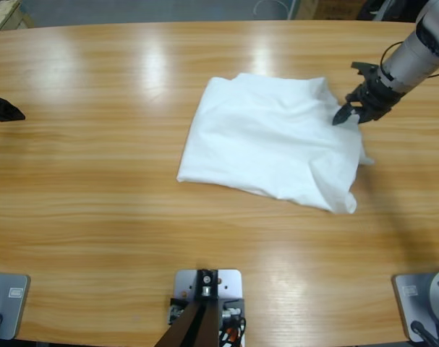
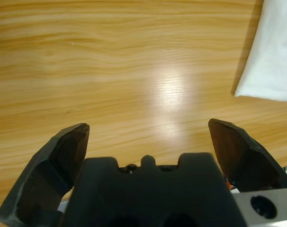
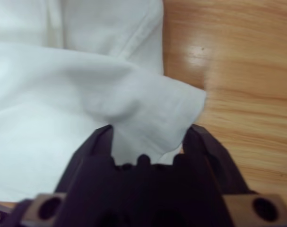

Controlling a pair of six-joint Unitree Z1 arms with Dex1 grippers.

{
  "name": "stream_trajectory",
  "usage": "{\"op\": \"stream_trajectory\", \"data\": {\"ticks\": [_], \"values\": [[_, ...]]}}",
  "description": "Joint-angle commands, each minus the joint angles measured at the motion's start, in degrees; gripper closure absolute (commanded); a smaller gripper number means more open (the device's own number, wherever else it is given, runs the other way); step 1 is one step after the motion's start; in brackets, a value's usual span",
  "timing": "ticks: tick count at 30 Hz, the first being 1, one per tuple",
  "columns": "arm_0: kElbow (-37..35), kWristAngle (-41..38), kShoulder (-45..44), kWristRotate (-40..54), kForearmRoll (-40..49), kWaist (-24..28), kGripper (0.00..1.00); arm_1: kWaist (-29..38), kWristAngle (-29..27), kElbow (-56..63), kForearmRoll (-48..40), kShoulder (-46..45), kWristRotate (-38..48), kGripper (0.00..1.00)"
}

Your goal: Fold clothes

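With the right gripper at the shirt edge, jaws apart astride a raised flap, nothing pinched; shirt spreads ahead. Left gripper wide open, empty, well apart.

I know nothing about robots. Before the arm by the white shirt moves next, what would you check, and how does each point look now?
1. Folded white cotton T-shirt lies fully on the long wooden table: ok.
2. Right gripper is at the shirt's edge: ok.
3. Fabric lies between its open jaws: ok.
4. Fabric firmly held: not ok, jaws not closed.
5. Left gripper is open, over bare wood, off the shirt: ok.
6. How many layers would be caught: cannot tell.
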Motion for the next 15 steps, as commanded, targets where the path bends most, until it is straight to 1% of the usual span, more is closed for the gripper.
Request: {"op": "stream_trajectory", "data": {"ticks": [1,6,11,15], "values": [[1.93,-0.15,2.30,0.75,-0.19,0.30,0.013,-1.00,-0.28,-3.12,3.72,3.07,-1.04,1.000],[1.84,-0.15,2.51,0.75,-0.19,0.30,0.013,-1.00,-0.36,-3.37,4.46,2.73,-1.99,1.000],[1.84,-0.15,2.56,0.75,-0.19,0.30,0.013,-1.34,1.56,-3.62,4.46,2.43,-3.24,1.000],[1.84,-0.15,2.72,0.80,-0.19,0.30,0.013,-2.32,0.80,-7.77,7.08,0.87,-4.10,1.000]]}}
